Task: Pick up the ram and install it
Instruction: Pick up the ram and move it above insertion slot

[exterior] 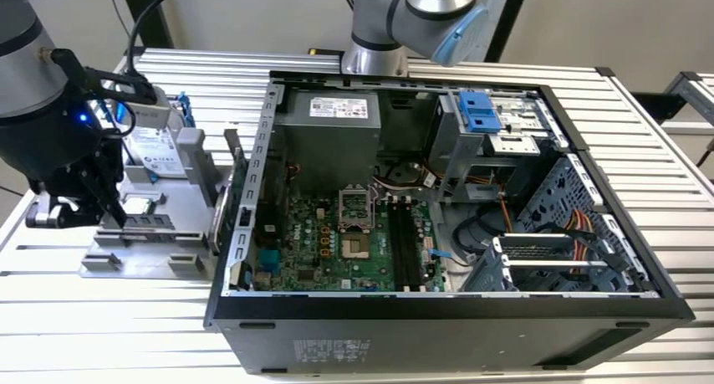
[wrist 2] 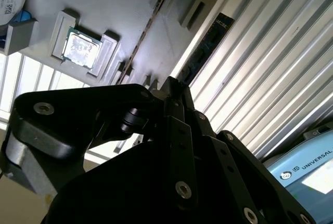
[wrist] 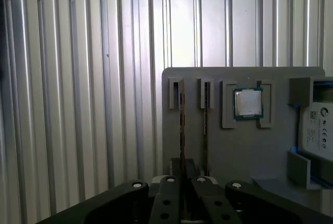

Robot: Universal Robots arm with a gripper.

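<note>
The ram point(wrist: 181, 125) is a thin dark stick held on edge in my gripper, lifted out of its slot in the grey holder point(wrist: 229, 151). In the second wrist view, the ram point(wrist 2: 210, 44) shows its dark blue-green face along the holder's edge. My gripper point(wrist: 184, 168) sits over the near end of this stick with its fingers drawn together on it. The fingertips meet at the stick's end where the gripper point(wrist 2: 174, 84) appears from below. In the exterior view my gripper point(exterior: 109, 219) is low over the holder point(exterior: 145, 263), left of the open computer case point(exterior: 446, 309).
A second stick point(wrist: 205, 125) stands in the neighbouring slot. A square silver chip point(wrist: 247, 102) and a labelled hard drive point(wrist: 318, 130) also sit on the holder. Inside the case, the motherboard's long black slots point(exterior: 407, 242) lie near the middle. The ribbed metal table point(exterior: 123, 334) surrounds everything.
</note>
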